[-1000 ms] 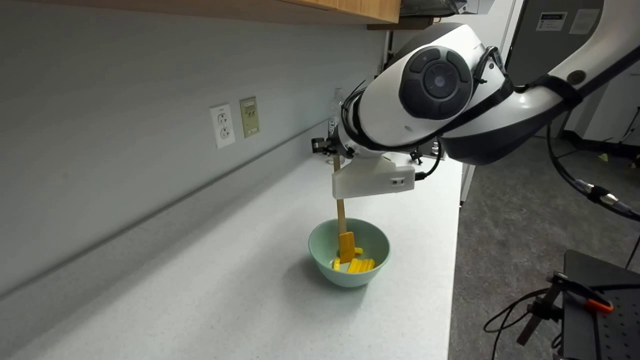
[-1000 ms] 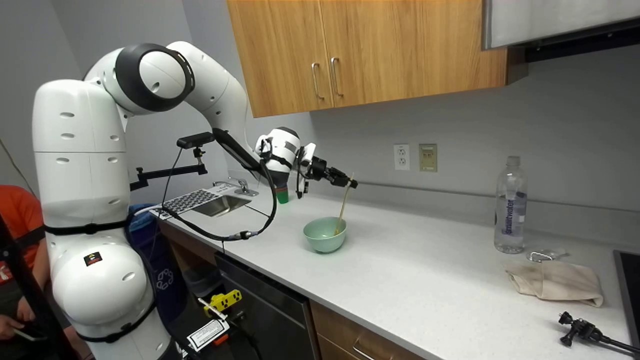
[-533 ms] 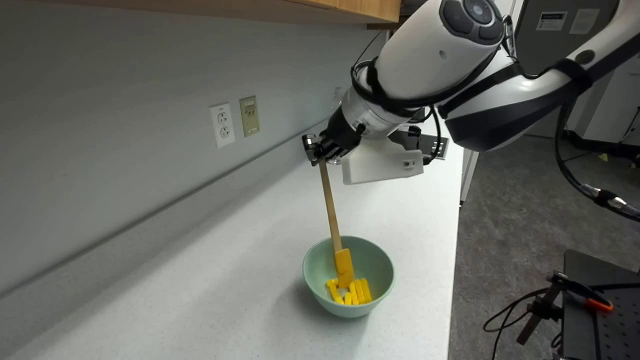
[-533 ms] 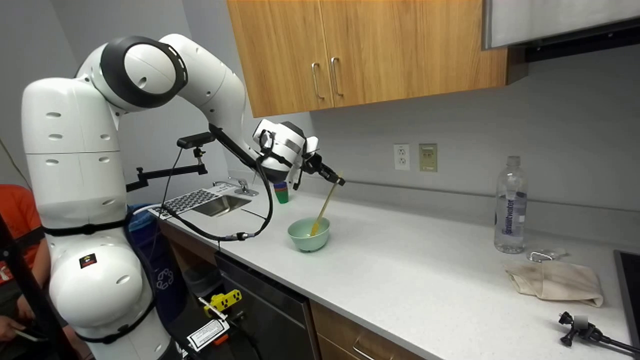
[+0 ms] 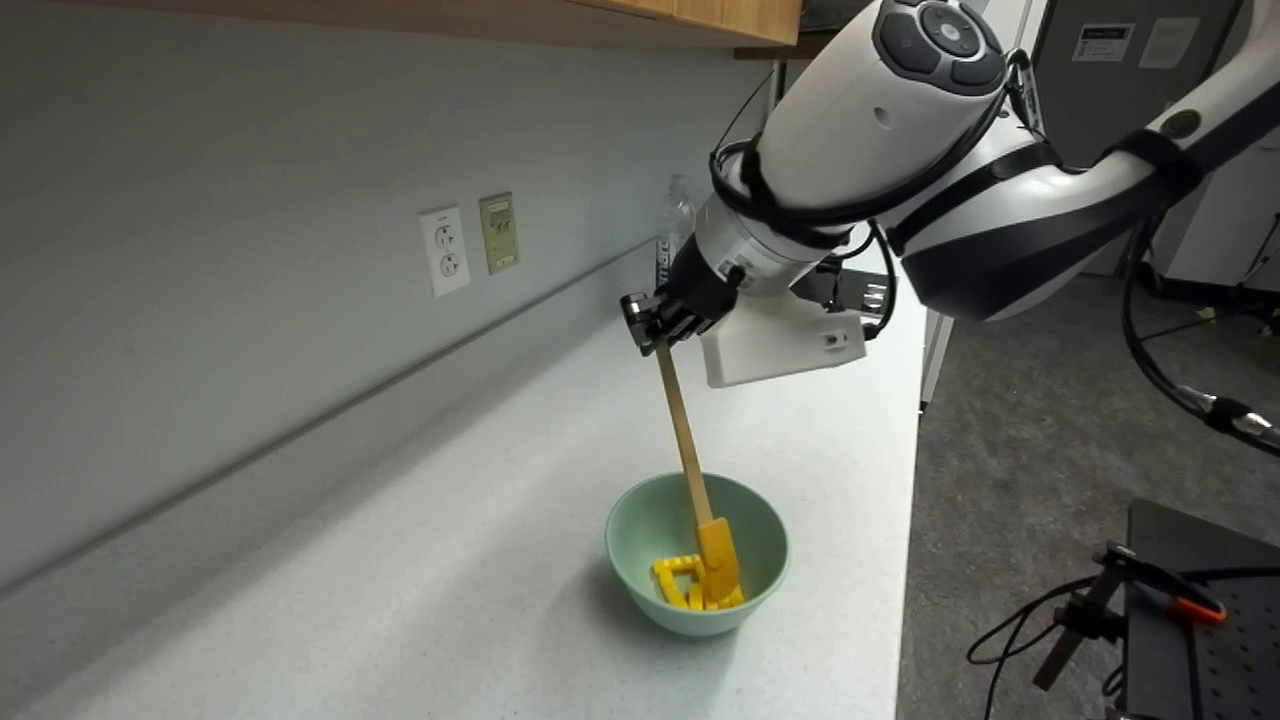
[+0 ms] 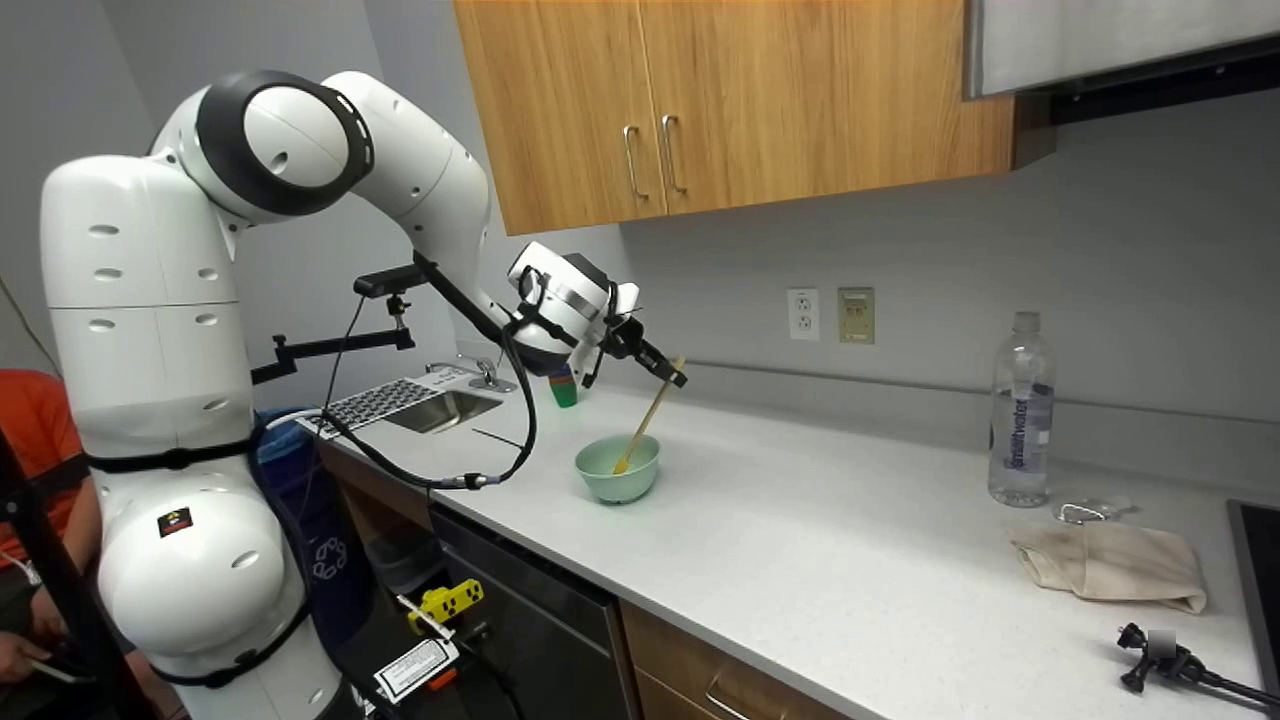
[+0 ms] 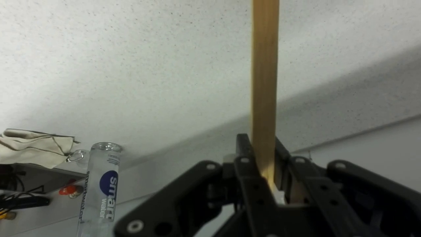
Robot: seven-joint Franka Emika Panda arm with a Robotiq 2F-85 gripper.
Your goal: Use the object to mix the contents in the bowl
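The claw (image 7: 262,148) pinches the wooden handle (image 7: 264,72) of the spatula (image 5: 693,465) near its upper end, with one finger (image 7: 244,144) pressing from each side. From there the spatula goes down in a tilted way, its upper end leaning toward the wall (image 5: 250,250). Its orange blade (image 5: 718,560) is inside the green bowl (image 5: 697,622), among the yellow pieces (image 5: 670,585), and it hides a part of them. Whether the blade touches the bottom, I cannot tell. The claw is in the air, higher than the rim of the bowl.

The bowl stands upright on the white worktop (image 5: 420,600), closer to the front edge than to the back edge, and the worktop surface goes all around it. In an exterior view, a long stretch of this surface lies between the bowl and the water bottle (image 6: 1021,420), which stands upright near the back edge. In front of the bottle is the folded cloth (image 6: 1110,565), near the black stove (image 6: 1265,600) at that end; the black bracket (image 6: 1182,668) lies nearer to the front edge. Toward the opposite end is the sink (image 6: 445,412), and near it stand the coloured cups (image 6: 564,392), partly hidden by the arm (image 6: 440,190). The wall rises along the back edge, and the wooden cupboard (image 6: 750,100) hangs higher than the claw.
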